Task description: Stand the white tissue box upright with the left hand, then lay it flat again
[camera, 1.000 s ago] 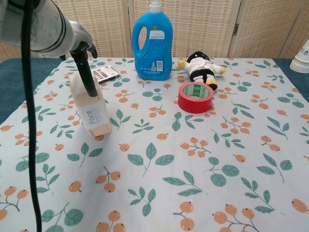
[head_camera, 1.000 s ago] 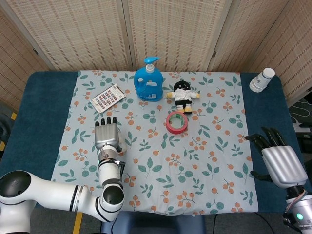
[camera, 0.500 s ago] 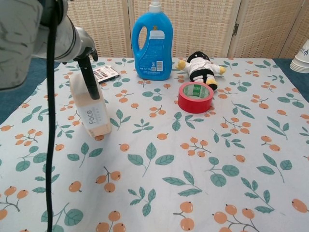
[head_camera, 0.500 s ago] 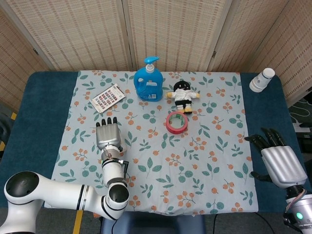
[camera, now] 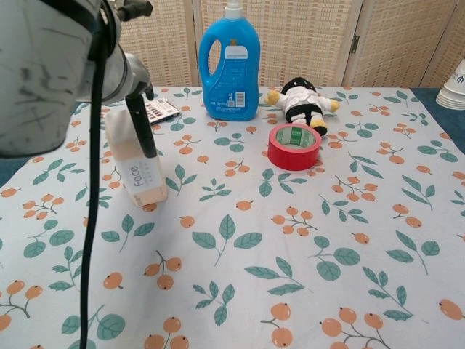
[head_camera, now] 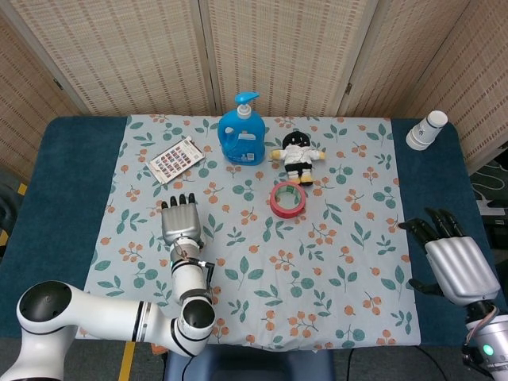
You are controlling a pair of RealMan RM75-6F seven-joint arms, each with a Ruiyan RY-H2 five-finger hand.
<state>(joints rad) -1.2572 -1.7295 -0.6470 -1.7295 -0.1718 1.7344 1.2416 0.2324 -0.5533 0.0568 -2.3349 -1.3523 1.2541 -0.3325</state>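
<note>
The white tissue box (camera: 135, 169) stands upright on the floral cloth at the left, its "Face" label facing the chest camera. My left hand (head_camera: 181, 225) grips it from above. In the chest view one dark finger (camera: 142, 129) lies down the box's front face, and the hand's grey body (camera: 129, 75) sits over the top. In the head view the hand hides nearly all of the box. My right hand (head_camera: 451, 263) hovers over the blue table edge at the near right, fingers spread, holding nothing.
A blue detergent bottle (head_camera: 241, 135), a plush doll (head_camera: 297, 155) and a red tape roll (head_camera: 287, 198) stand behind and to the right of the box. A patterned card pack (head_camera: 176, 159) lies behind it. White cups (head_camera: 427, 129) sit at the far right corner.
My left arm has swung in closer to the chest camera and the hand has shifted slightly right. The box stays upright in the same spot. The right hand has not moved.
</note>
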